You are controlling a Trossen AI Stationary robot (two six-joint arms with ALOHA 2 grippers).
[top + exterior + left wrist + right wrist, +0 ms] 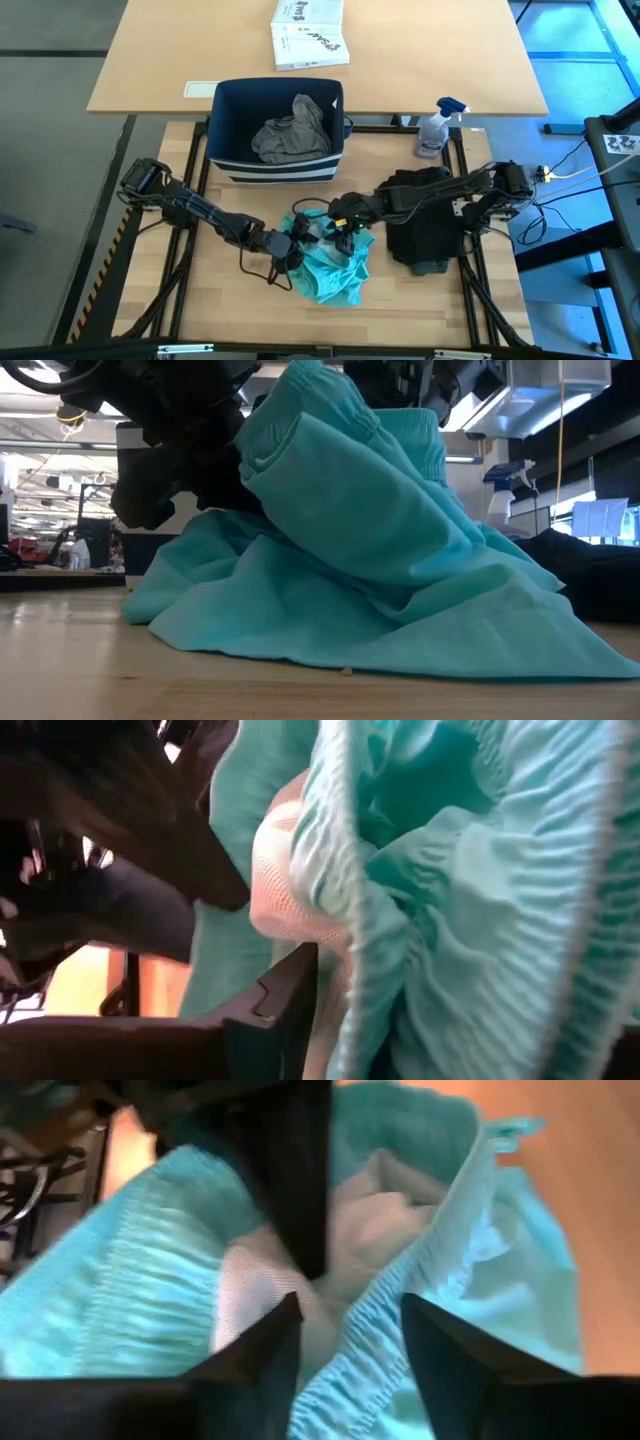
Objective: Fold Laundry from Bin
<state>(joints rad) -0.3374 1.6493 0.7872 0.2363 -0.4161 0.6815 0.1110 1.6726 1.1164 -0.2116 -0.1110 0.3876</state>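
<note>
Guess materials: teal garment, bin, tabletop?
Teal garment: thin woven-looking cloth, matte, with a gathered elastic band and pale mesh lining, seen in the wrist views. Bin: navy fabric, matte, walls standing straight, so probably stiffened. Tabletop: pale wood planks, visible grain, slight sheen.
</note>
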